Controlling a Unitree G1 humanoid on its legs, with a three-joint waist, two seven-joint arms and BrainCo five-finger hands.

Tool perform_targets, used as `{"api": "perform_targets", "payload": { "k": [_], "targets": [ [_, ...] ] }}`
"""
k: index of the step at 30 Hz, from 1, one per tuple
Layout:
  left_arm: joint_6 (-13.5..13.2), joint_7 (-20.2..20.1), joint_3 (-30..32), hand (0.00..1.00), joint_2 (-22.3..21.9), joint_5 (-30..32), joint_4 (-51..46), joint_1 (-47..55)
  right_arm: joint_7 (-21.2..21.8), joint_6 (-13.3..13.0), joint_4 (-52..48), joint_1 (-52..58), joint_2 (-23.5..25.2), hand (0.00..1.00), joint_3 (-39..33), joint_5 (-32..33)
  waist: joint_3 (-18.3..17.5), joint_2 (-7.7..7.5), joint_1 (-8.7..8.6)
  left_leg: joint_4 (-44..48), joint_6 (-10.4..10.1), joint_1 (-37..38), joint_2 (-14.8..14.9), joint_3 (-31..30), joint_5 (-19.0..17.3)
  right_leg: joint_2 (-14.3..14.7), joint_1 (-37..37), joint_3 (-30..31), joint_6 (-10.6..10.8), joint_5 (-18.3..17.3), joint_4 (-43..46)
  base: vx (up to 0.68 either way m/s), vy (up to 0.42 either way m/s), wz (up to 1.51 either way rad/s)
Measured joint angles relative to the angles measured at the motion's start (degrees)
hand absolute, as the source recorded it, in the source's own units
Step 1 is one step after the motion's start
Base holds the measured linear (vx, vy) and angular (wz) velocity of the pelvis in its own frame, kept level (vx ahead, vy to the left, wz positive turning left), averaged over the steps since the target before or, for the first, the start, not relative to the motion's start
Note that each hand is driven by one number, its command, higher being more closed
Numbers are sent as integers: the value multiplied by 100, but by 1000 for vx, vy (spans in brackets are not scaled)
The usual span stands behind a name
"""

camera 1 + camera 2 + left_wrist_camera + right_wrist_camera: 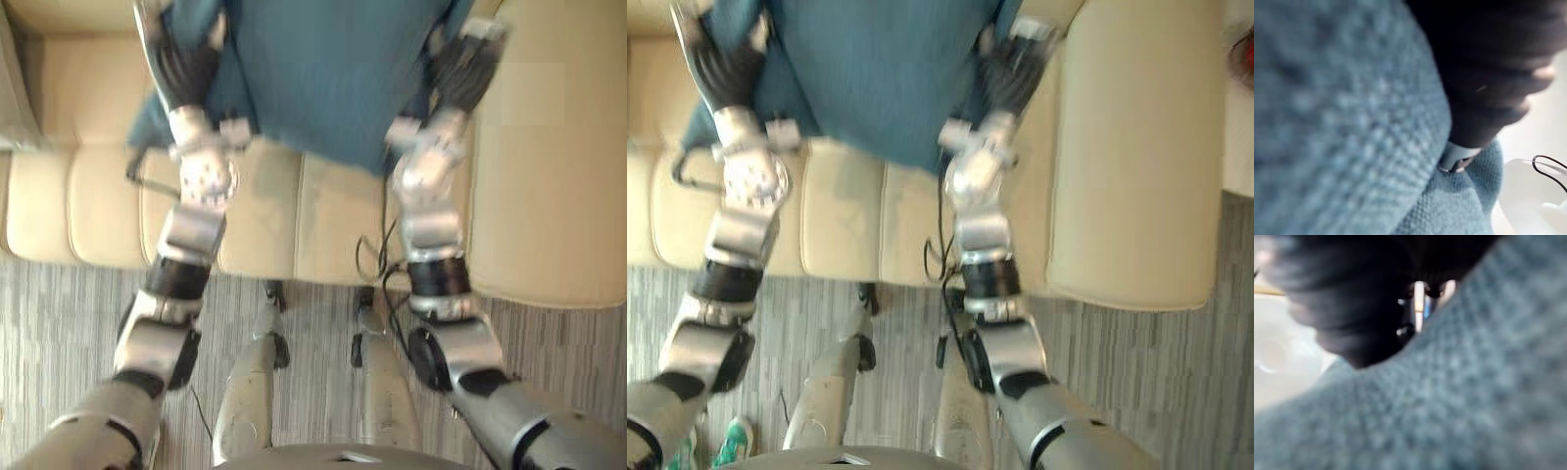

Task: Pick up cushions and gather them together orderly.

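Examiner: Where is the cushion?

Inspector: The teal cushion (323, 69) sits between the two hands, in front of the back of the cream sofa (265, 220). Its lower corner points down over the seat. Whether that corner touches the seat cannot be told. The cushion covers much of the sofa's back.

Examiner: And the state of the hands?

Inspector: The left hand (186, 67) lies against the cushion's left edge and the right hand (466, 70) against its right edge. Each dark cover touches the fabric. In both wrist views the knitted cloth stands directly before the camera and blocks the view of the grasp. Whether either hand is clenched on the cloth or lies flat against it cannot be told.

Examiner: What else is around?

Inspector: Seams divide the sofa's seat into panels. Its wide armrest (549, 196) stands just beside the right arm. A grey striped carpet (59, 304) lies in front of the sofa. A green-and-white shoe (730, 439) rests on the carpet near the left arm
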Motion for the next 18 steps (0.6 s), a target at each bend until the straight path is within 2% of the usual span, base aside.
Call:
{"api": "perform_targets", "payload": {
  "k": [2, 3, 4, 5, 8, 10, 15, 18],
  "targets": [
    [11, 6, 100, 100, 4, -7, 440, -622, -150, 99, 400, -708, -67, 100, -300, -66, 14, 6, -19, 2, -20, -290, -10, -92, 152, -34, -341, -86, -7, -46, 192, -33, -17, 17],
    [43, 5, 127, 0, 18, -10, 648, -939, -180, 157, 572, -1044, -118, 0, -385, -65, 18, 7, -15, 0, -88, -418, -23, -194, 213, -50, -510, -107, -26, -98, 305, -3, -27, 20],
    [67, 6, 146, 0, 22, -13, 882, -1222, -200, 210, 744, -1303, -196, 0, -420, -63, 36, 7, -15, 1, -165, -528, -31, -252, 272, -65, -649, -125, -35, -142, 420, 12, -32, 27],
    [83, 1, 207, 0, 23, -65, 1195, -1578, -294, 293, 904, -1571, -278, 0, -457, -38, 94, 11, -22, 0, -341, -646, -41, -332, 399, -96, -776, -194, -69, -221, 564, 21, -40, 29],
    [108, -4, 235, 0, 149, -264, 1560, -2002, -429, 399, 1089, -1949, -354, 0, -549, 99, 135, 1, -1, 0, -517, -894, -7, -481, 530, -99, -1134, -298, -161, -418, 947, 18, -45, 24],
    [144, -33, 282, 0, 247, -410, 1765, -2180, -492, 417, 1315, -2191, -447, 0, -553, 194, 139, 0, 1, -1, -517, -1094, 40, -507, 530, -87, -1418, -393, -234, -539, 1211, 10, -59, 14],
    [311, -498, 253, 0, 357, -463, 2336, -2435, -483, 520, 1466, -2371, -828, 0, -592, 736, 234, -1, -7, -2, -529, -1523, 95, -601, 516, -93, -1977, -530, -317, -717, 1695, -15, -49, 13],
    [323, -738, 286, 0, 373, -464, 2433, -2300, -354, 520, 1465, -2291, -987, 0, -599, 902, 353, -3, -6, 0, -515, -1559, 94, -598, 532, -106, -2060, -530, -324, -764, 1826, -33, -64, 8]
  ]
}}
